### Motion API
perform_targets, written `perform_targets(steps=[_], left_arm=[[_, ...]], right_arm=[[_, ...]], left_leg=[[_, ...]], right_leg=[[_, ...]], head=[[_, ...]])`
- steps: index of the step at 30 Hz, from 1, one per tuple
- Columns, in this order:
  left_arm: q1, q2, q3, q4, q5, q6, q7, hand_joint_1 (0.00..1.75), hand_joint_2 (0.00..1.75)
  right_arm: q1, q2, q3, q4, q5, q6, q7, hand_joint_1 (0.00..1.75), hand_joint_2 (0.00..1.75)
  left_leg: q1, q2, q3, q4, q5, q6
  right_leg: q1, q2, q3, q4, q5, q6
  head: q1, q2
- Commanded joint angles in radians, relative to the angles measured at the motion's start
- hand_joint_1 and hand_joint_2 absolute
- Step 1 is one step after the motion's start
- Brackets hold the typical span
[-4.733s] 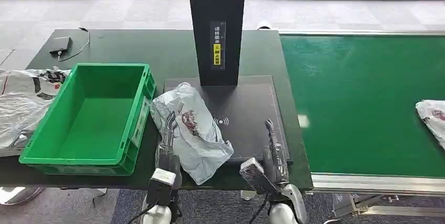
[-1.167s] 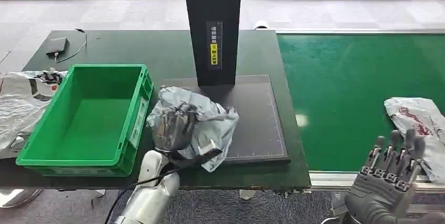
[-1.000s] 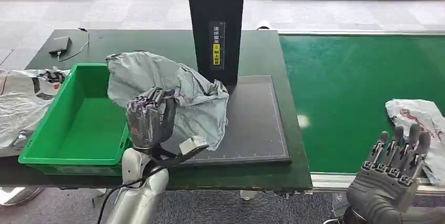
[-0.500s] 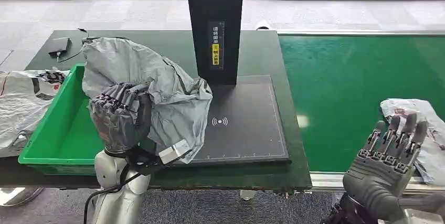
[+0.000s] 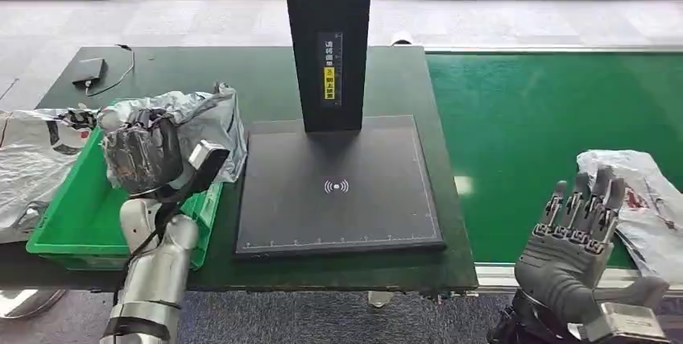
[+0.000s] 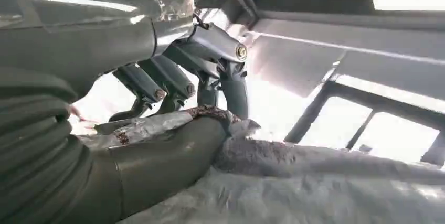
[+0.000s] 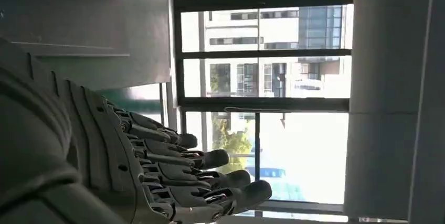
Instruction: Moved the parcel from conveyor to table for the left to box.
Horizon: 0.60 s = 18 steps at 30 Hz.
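Left hand (image 5: 143, 157) holds the grey parcel (image 5: 211, 122) over the green crate (image 5: 60, 219); fingers (image 5: 153, 130) curled tight into the crumpled plastic, thumb closed against it; left wrist view confirms it: the fingers (image 6: 173, 80) and thumb clamp a fold of the bag, parcel body (image 6: 294, 182) spreading out beyond the fingertips; the parcel bulges past the fingers on the side toward the scanner pad (image 5: 338, 187) and hangs over the crate's near-pad rim; cannot tell whether its underside touches the crate.

Right hand (image 5: 576, 235) is raised at the near edge of the green conveyor (image 5: 531, 118); fingers (image 5: 592, 191) straight and spread apart, nothing in them; right wrist view shows the same: fingers (image 7: 199, 177) extended, gaps between them, windows behind; a second parcel (image 5: 636, 199), white with red print, lies on the belt just beyond and outboard of those fingertips, apart from them.

Black post (image 5: 326, 38) with a yellow label stands at the far edge of the pad, well beyond the left fingers; more plastic bags (image 5: 32, 167) lie on the table (image 5: 403, 86) on the far side of the crate from the pad; small black device (image 5: 88, 70) with a cable sits at the table's far corner.
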<state>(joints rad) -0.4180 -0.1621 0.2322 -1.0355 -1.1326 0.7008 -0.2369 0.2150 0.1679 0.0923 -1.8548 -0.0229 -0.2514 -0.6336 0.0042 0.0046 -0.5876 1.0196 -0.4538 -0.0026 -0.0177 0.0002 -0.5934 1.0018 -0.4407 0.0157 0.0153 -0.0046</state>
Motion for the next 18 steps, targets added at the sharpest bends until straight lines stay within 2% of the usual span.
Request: perform_targets(steps=[1, 3, 7, 10, 15, 16, 17, 18], left_arm=[[-0.079, 0.047, 0.073, 0.179, 0.001, -0.003, -0.004, 1.75, 1.75], [-0.077, 0.045, 0.091, 0.189, -0.001, -0.003, 0.023, 1.75, 1.75], [-0.071, 0.106, 0.184, 0.252, 0.031, -0.003, 0.012, 1.75, 1.75], [-0.121, 0.130, 0.231, 0.353, 0.073, -0.003, -0.012, 1.75, 1.75], [-0.135, 0.123, 0.248, 0.350, 0.081, -0.003, -0.012, 1.75, 1.75], [-0.135, 0.117, 0.262, 0.343, 0.089, -0.003, -0.018, 0.00, 1.75], [-0.140, 0.112, 0.268, 0.337, 0.098, -0.003, -0.038, 0.00, 1.75], [-0.132, 0.095, 0.288, 0.296, 0.080, -0.003, -0.052, 0.00, 0.00]], right_arm=[[-0.014, -0.043, -0.035, 0.088, -0.005, 0.004, -0.005, 0.00, 0.00], [-0.002, -0.059, -0.023, 0.088, -0.004, 0.017, 0.004, 0.00, 0.00], [0.078, -0.104, -0.012, 0.100, -0.034, 0.071, -0.032, 0.00, 0.00], [0.068, -0.109, -0.018, 0.114, -0.038, 0.077, -0.031, 0.00, 0.00], [0.055, -0.108, -0.019, 0.120, -0.039, 0.076, -0.023, 0.00, 0.00], [0.054, -0.108, -0.018, 0.121, -0.038, 0.072, -0.020, 0.00, 0.00], [0.051, -0.107, -0.019, 0.124, -0.035, 0.058, -0.014, 0.00, 0.00], [0.049, -0.106, -0.021, 0.124, -0.025, 0.031, -0.010, 0.00, 0.00]], left_leg=[[0.001, -0.003, 0.002, -0.003, 0.001, 0.000], [0.001, -0.003, 0.001, -0.002, 0.000, 0.000], [0.001, -0.002, 0.004, -0.004, 0.000, -0.001], [0.001, -0.001, 0.001, -0.001, -0.001, -0.001], [0.001, -0.002, 0.003, -0.004, 0.001, -0.001], [0.001, -0.002, 0.003, -0.005, 0.002, -0.001], [0.001, -0.002, 0.002, -0.005, 0.002, -0.001], [0.001, -0.002, 0.003, -0.003, 0.000, -0.001]], right_leg=[[0.002, -0.003, 0.003, -0.003, 0.000, -0.001], [0.002, -0.002, 0.003, -0.003, 0.000, -0.001], [0.001, -0.001, 0.005, -0.005, 0.000, -0.002], [0.001, 0.000, 0.002, -0.002, -0.001, -0.001], [0.001, -0.001, 0.003, -0.002, -0.001, -0.002], [0.001, -0.002, 0.003, -0.003, 0.000, -0.003], [0.002, -0.002, 0.003, -0.004, 0.001, -0.003], [0.001, -0.001, 0.003, -0.002, -0.001, -0.002]], head=[[0.000, 0.000], [0.000, 0.000], [0.000, 0.000], [0.000, 0.000], [0.000, 0.000], [0.000, 0.000], [0.000, 0.000], [0.000, 0.000]])
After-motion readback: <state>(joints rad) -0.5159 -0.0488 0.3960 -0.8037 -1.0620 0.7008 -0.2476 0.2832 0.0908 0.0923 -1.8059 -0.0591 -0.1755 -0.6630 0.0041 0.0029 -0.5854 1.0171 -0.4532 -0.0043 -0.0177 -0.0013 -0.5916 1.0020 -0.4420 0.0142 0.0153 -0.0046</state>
